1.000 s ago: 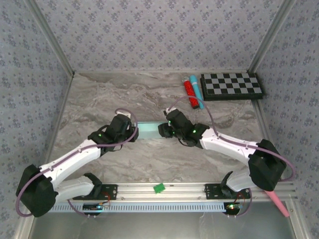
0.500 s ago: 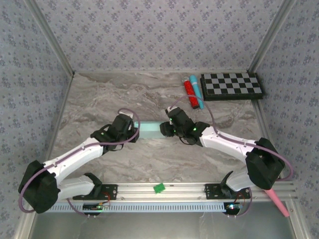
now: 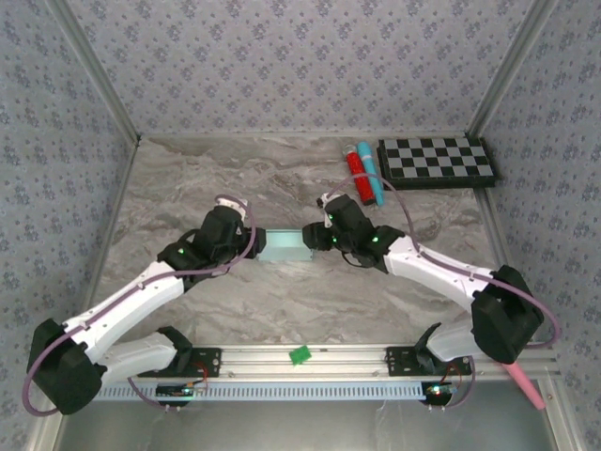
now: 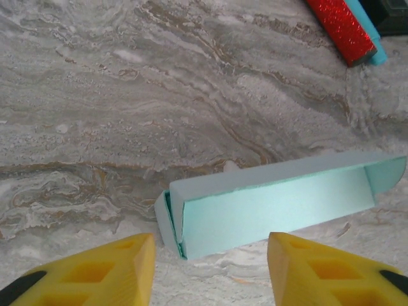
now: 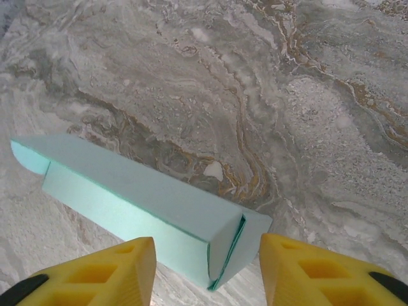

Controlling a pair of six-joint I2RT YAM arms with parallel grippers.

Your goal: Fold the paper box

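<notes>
Table (image 3: 188, 188): grey marbled top, walled on three sides. Left arm (image 3: 141, 287) and right arm (image 3: 441, 272) both reach in toward the middle, wrists facing each other.

Paper box (image 3: 285, 244): lies flat mid-table between the two wrists, long axis left to right. It is formed into a slim rectangular box, still open along one long side. In the left wrist view the end flap (image 4: 167, 220) is folded in, but a dark slit runs along its edge, so it is probably not seated. The flap at the far end is folded in too. The right wrist view shows much the same at the opposite end.

Left gripper (image 4: 210, 239): jaws apart, nothing pinched, box end just ahead of the fingertips. Right gripper (image 5: 207, 242): likewise spread and empty at its end.

Handling (judged): thin card, very light, likely to slide on the smooth top. Walls would dent under a hard squeeze. Best hold is a light one across the long creased edges near an end. One claw braces while the other presses the flap home.
</notes>
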